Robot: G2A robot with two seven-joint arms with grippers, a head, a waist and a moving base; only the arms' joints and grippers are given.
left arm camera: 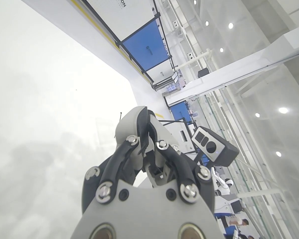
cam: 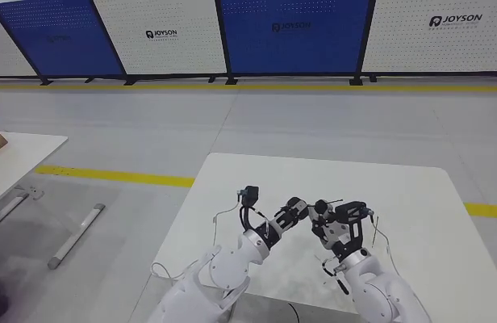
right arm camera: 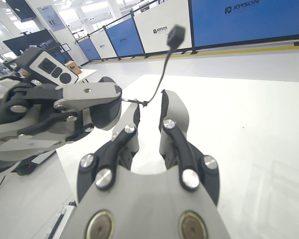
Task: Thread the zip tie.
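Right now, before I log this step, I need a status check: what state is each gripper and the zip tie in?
left gripper: shut on the zip tie, held above the table.
right gripper: open, fingers apart, gripping nothing.
zip tie: one end pinched in the left gripper, the rest curving upward free; whether it is threaded, cannot tell.

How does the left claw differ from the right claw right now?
The left claw is shut, the right claw open. The left claw pinches the zip tie; the right claw holds nothing. Both hang above the table, tips close together.
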